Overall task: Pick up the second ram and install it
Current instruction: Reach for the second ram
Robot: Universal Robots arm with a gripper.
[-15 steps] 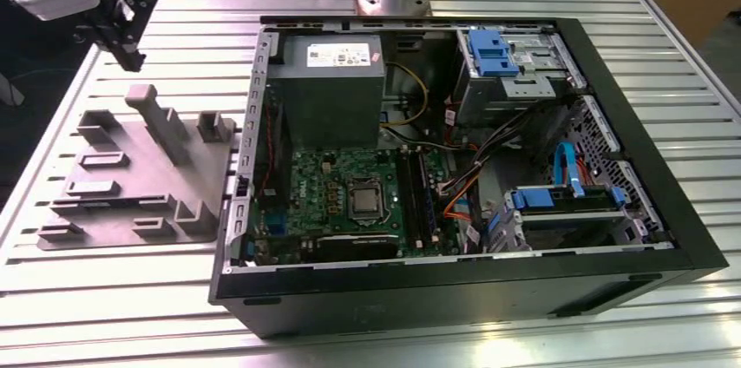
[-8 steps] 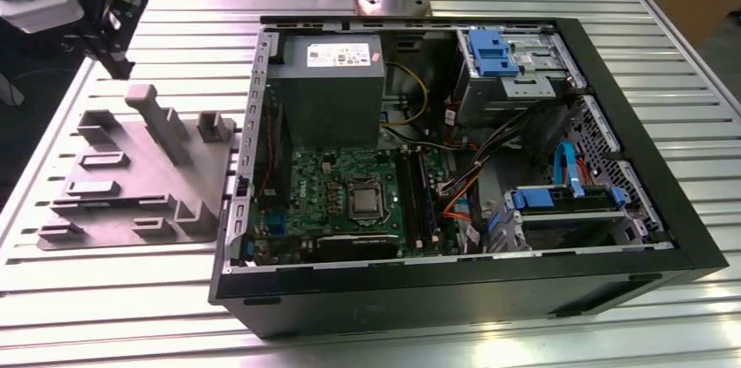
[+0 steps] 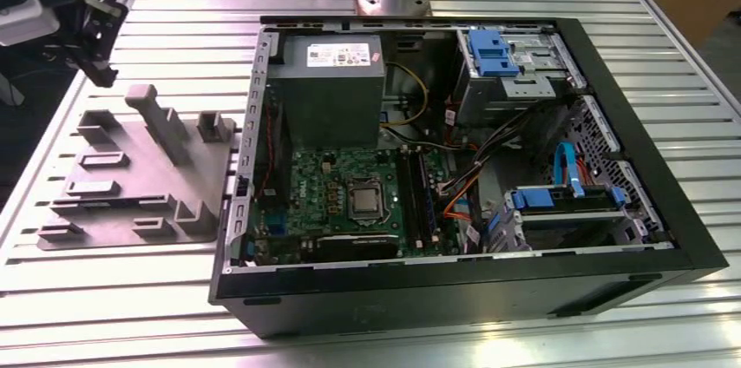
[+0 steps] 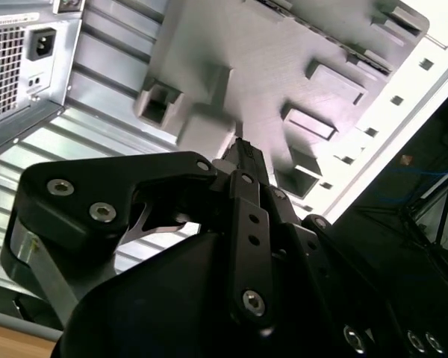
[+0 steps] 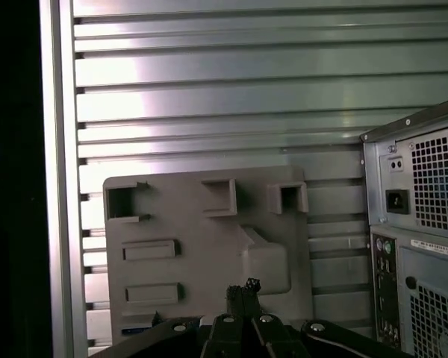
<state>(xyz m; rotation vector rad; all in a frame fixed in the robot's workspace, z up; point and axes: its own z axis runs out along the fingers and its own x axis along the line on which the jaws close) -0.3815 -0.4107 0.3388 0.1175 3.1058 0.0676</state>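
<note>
**Gripper shut over the parts fixture, ram not made out**

In both wrist views we see the black metal gripper (image 5: 243, 289) with its jaws drawn fully together. The fingertips meet in a narrow point, and we see nothing green or board-like pinched between them. The tips hang above the flat grey moulded plastic fixture plate (image 5: 201, 231), close to its raised grey ridge block (image 5: 265, 261). The plate lies on the ribbed aluminium table (image 5: 209, 97).

In the exterior view the gripper is near the plate's far end, well apart from the open black computer case (image 3: 463, 290) on the exterior view's right. Inside the case lies the green motherboard (image 3: 324, 181). Beside its silver processor socket (image 3: 364, 199) run the long black plastic slot rails (image 3: 414, 203). A thin bluish strip (image 3: 429, 207) runs along these rails.

We cannot tell whether that strip is the second ram. We cannot pick out a bluish-green chip stick on the grey plate either, so we cannot say where the second ram is. A small blue sliver (image 5: 137, 329) shows at the plate's edge next to the gripper body, too little to identify.
</note>
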